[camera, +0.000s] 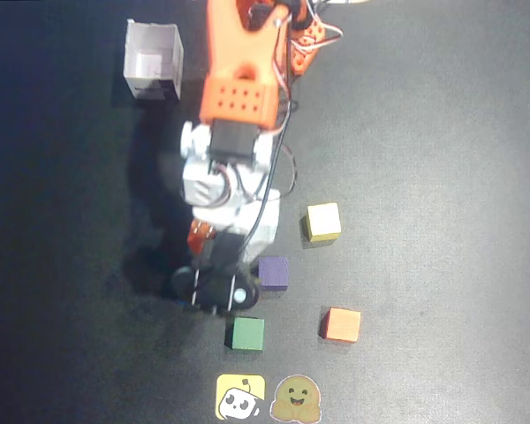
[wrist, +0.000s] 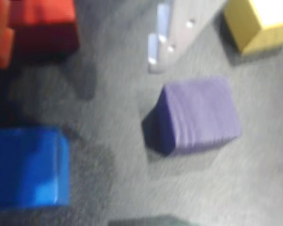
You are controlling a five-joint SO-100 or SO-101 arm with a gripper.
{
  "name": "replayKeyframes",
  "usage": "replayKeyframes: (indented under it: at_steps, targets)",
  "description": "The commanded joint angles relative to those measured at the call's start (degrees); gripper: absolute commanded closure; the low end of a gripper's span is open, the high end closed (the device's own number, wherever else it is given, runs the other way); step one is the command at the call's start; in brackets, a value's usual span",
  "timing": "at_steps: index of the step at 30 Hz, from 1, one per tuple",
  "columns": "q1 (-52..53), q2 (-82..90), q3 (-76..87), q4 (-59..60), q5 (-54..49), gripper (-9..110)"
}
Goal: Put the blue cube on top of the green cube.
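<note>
The blue cube (wrist: 26, 167) lies on the dark mat at the lower left of the blurred wrist view; in the overhead view the arm hides it. The green cube (camera: 245, 333) sits just below the arm's end, and only its top edge shows at the bottom of the wrist view (wrist: 151, 221). My gripper (wrist: 99, 42) is open, with an orange-red finger (wrist: 42, 23) at the upper left and a white finger (wrist: 172, 35) at the upper right. A red cube lies between them. The blue cube is apart from both. In the overhead view the gripper (camera: 228, 238) hangs above the mat.
A purple cube (camera: 273, 273) (wrist: 198, 115) lies right of the gripper. A yellow cube (camera: 323, 221) (wrist: 259, 23) lies further right and back. An orange cube (camera: 341, 324) sits right of the green one. A white open box (camera: 153, 60) stands at the back left. Two stickers (camera: 240, 397) are at the front edge.
</note>
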Motion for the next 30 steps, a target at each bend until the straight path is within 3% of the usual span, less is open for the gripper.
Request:
replayKeyframes:
  at_steps: [1, 30]
  targets:
    - [1.1, -1.7, -5.2, -0.4, 1.0, 79]
    - [4.7, -20.0, -18.3, -0.4, 0.9, 79]
